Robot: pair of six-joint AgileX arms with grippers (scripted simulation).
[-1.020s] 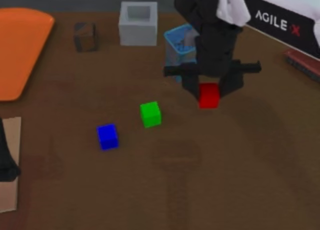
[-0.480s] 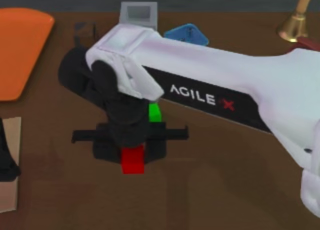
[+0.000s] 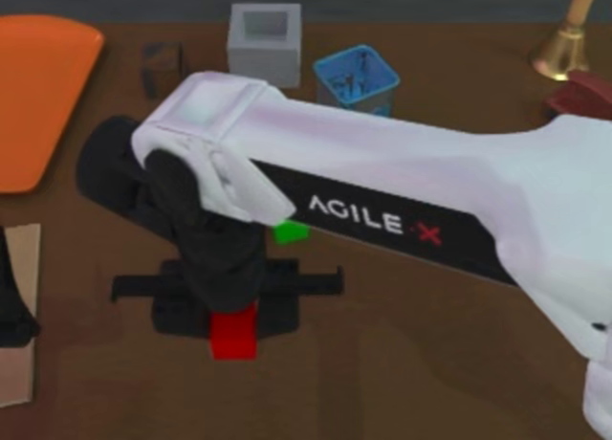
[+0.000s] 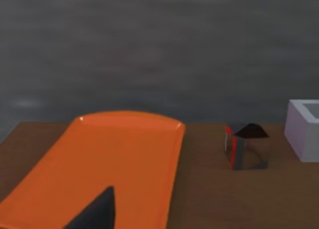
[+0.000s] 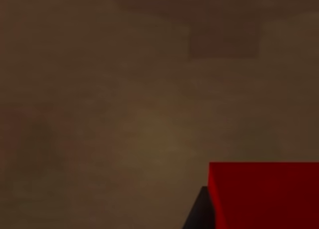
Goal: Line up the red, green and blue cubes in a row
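Note:
My right gripper (image 3: 232, 318) reaches across to the left half of the table and is shut on the red cube (image 3: 234, 340). The right wrist view shows that red cube (image 5: 264, 194) close up beside one dark finger (image 5: 199, 211), above bare table. Only a sliver of the green cube (image 3: 290, 231) peeks out from under the white forearm, just behind the gripper. The blue cube is hidden under the arm. My left gripper (image 3: 10, 311) stays parked at the table's left edge.
An orange tray (image 3: 38, 96) lies at the back left. Along the back stand a dark see-through cube (image 3: 163, 69), a grey open box (image 3: 265, 65) and a light-blue bin (image 3: 330, 72). A brass bell (image 3: 564, 48) is at the back right, a tan mat (image 3: 19, 363) at the left.
The right arm swung from the back right towards the front left with the red cube held. It now covers the blue cube and most of the green one.

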